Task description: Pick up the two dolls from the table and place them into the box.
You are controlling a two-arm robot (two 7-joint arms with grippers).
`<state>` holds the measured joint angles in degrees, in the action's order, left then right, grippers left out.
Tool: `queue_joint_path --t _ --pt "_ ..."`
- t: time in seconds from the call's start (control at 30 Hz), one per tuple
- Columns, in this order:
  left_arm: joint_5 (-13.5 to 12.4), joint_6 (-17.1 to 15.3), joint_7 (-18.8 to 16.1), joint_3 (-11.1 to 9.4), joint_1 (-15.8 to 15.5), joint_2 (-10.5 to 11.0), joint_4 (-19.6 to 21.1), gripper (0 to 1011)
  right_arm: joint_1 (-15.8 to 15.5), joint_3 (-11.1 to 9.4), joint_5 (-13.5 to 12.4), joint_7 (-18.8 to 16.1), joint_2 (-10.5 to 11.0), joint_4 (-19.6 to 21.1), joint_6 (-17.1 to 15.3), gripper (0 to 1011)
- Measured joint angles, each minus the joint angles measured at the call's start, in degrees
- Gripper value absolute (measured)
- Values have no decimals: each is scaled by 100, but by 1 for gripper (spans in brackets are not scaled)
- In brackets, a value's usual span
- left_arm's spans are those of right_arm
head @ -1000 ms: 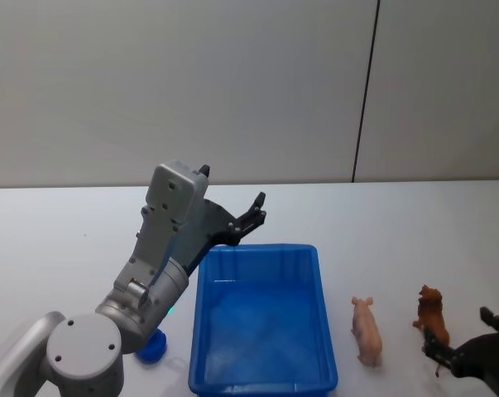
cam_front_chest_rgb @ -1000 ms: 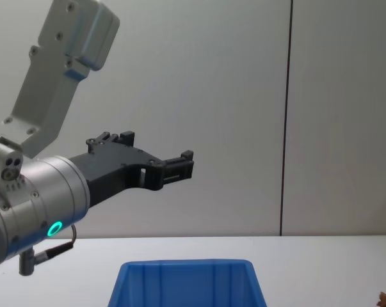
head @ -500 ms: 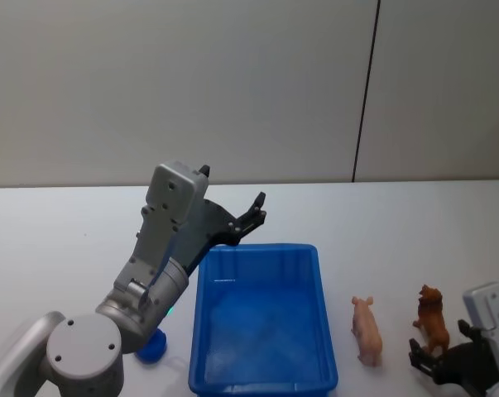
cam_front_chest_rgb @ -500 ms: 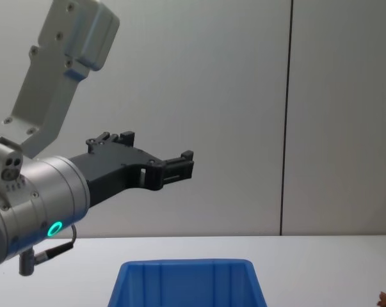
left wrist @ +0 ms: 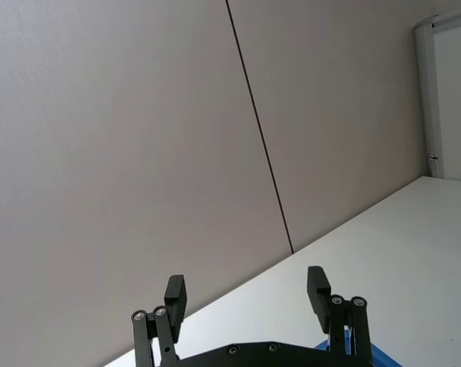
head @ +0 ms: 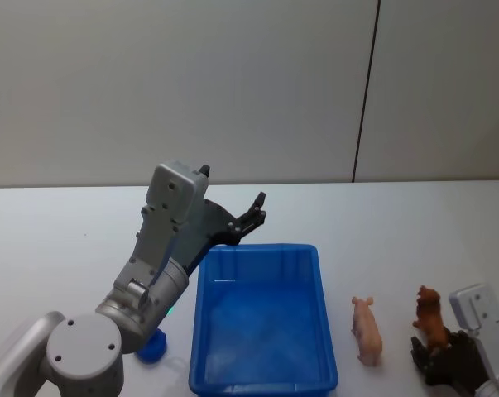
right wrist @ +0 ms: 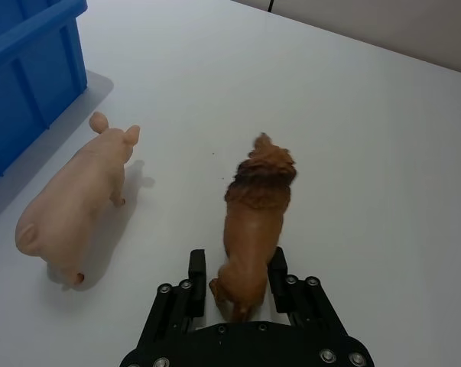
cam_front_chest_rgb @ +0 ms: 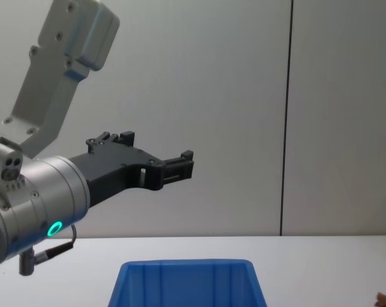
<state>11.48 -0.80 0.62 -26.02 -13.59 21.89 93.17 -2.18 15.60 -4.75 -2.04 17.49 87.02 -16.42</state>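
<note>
A brown lion doll (head: 430,317) stands on the table (head: 415,231) at the right, with a pink pig doll (head: 367,331) between it and the blue box (head: 320,331). My right gripper (head: 432,361) is closing at the brown doll's rear. In the right wrist view its fingers (right wrist: 197,277) stand close on either side of the brown doll's (right wrist: 254,216) hindquarters, and the pig doll (right wrist: 76,209) lies beside it. My left gripper (head: 254,210) hangs open and empty above the box's far left corner, and is seen in the chest view (cam_front_chest_rgb: 180,165) and the left wrist view (left wrist: 245,298).
The box (cam_front_chest_rgb: 186,272) holds nothing. A small round blue object (head: 152,346) sits on the table by the box's left side, partly behind my left arm. A corner of the box (right wrist: 31,46) is near the pig doll. A grey wall rises behind the table.
My right gripper has come down and now straddles the brown doll's rear. The left arm, the box and the pig doll have not moved.
</note>
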Motion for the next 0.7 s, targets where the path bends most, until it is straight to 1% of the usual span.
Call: queue_joint_path --t 0.03,0.07,0.1,0.13,0.17,0.23,0.27,0.43,0.7 --pt "0 0 0 0 0 0 0 1001 5 2 4 -1 -4 -7 0 491" --pt "0 0 0 0 0 0 0 1001 17 6 13 -4 -12 -27 0 476" --pt "0 0 0 0 0 0 0 1001 22 7 20 -6 -16 -34 0 428" --pt "0 0 0 0 0 0 0 1001 28 9 27 -10 -21 -46 -1 419" --pt "0 0 0 0 0 0 0 1001 28 9 27 -10 -21 -46 -1 349" --pt "0 0 0 0 0 0 0 1001 34 9 36 -11 -27 -59 0 310" --pt "0 0 0 0 0 0 0 1001 34 9 46 -5 -31 -63 11 259" --pt "0 0 0 0 0 0 0 1001 34 5 90 66 -39 -68 118 241" --pt "0 0 0 0 0 0 0 1001 47 -17 206 237 -58 -23 488 241"
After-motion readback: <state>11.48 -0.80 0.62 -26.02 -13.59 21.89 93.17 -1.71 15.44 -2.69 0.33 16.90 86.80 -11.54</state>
